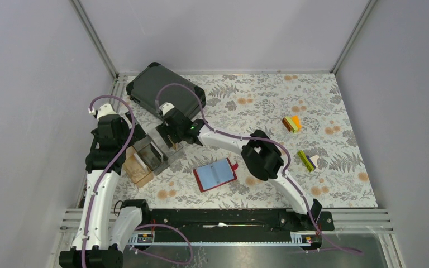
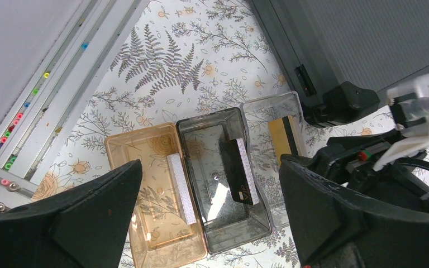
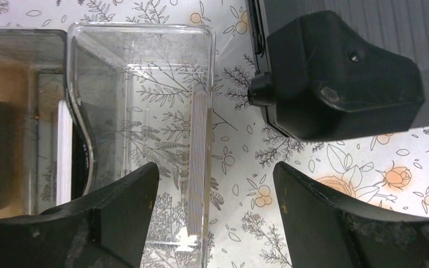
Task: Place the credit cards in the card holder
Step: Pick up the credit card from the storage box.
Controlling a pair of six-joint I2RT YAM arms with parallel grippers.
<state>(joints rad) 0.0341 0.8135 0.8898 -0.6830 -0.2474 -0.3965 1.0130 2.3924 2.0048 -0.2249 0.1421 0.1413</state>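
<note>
**Right gripper lines up over the card in the clear bin**

The cards stand on edge, one in each bin: a tan card (image 2: 281, 137) in the clear bin (image 3: 145, 28), a dark card (image 2: 237, 170) in the grey bin (image 2: 209, 120), and a pale card (image 2: 180, 187) in the amber bin (image 2: 139, 131). I think they stand this way so that one finger can go down on each side; a thin card lying flat would be hard to lift. The holder (image 1: 215, 174) lies open and flat near the middle of the table, inner side up, and looks ready to receive cards. It shows a blue face, but I cannot tell if this is a card. The bins are at 9 o'clock from the holder, and the case (image 1: 162, 86) is at 11 o'clock.

The right gripper (image 3: 217, 167) hangs over the clear bin with its jaws wide. In its own view the tan card's edge lies in line between the fingers. It holds nothing, and I see no contact. The left gripper (image 2: 211, 167) is above the grey bin, with jaws fully apart, empty and touching nothing.
</note>
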